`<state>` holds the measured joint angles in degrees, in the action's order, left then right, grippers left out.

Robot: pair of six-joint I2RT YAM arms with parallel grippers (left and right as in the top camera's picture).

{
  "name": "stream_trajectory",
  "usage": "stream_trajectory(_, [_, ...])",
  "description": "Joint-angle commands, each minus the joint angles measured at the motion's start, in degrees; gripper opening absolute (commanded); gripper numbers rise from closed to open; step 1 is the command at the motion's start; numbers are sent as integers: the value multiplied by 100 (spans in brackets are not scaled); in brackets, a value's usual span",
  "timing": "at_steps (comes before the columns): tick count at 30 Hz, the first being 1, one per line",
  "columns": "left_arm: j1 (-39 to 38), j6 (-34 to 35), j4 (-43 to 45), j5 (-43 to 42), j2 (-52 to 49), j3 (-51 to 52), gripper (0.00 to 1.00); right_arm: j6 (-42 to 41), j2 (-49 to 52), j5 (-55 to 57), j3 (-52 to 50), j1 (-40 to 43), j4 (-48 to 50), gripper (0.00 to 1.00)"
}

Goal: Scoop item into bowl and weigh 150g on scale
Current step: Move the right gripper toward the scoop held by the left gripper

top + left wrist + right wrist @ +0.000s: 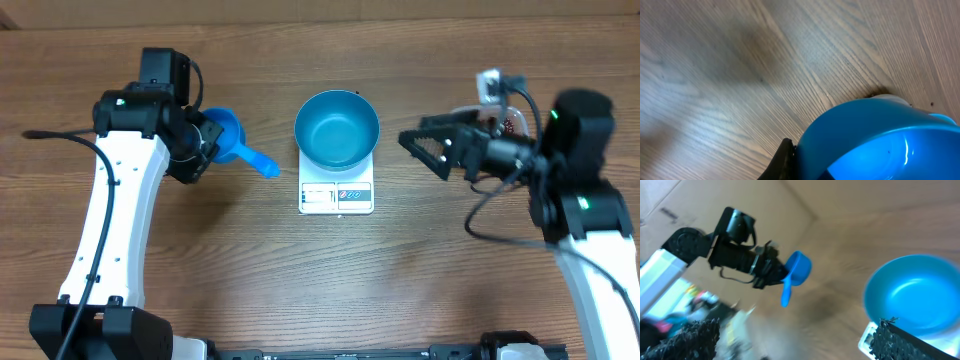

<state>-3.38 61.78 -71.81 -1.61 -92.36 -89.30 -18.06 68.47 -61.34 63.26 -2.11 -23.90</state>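
At table centre: a small white square digital scale (337, 196) rests on the brown wood-grain table (300, 290), its display panel towards the arm bases.
Bowl: a round, deep, bright blue bowl (337, 130) sits on the scale's platform and covers most of it; its inside shows plain blue.
Left gripper: the left gripper (207, 141) hangs to the left of the scale, well apart from it, jaws pressed together on a small blue plastic handled scoop (228, 132).
Scoop: the cup is at the gripper and the handle points out towards the scale; from the left wrist its blue curve fills the lower right, with one dark finger (783, 159) against it.
Right gripper: the right gripper (426, 152) hangs to the right of the bowl, jaws spread wide and pinching nothing, tips pointed at the bowl.
Clear plastic tub (508, 122): at the far right, mostly hidden behind the right arm; something dark red-brown shows within, too small to name.
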Motion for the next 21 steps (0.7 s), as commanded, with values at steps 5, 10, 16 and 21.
stream_trajectory(5, [-251, 1685, -59, 118, 96, -107, 4, -1132, 997, -597, 243, -529, 809, 100])
stream_trajectory(10, [-267, 2041, -92, 17, 92, -107, 4, -2719, 1467, -105, 243, -621, 1641, 100])
stream_trajectory(16, [-267, 2356, -227, -317, 87, -107, 4, -2721, 1773, 264, 243, -940, 1958, 85])
stream_trajectory(21, [-267, 2358, -319, -398, 87, -107, 4, -2712, 1773, 1113, 243, -1622, 1895, 84])
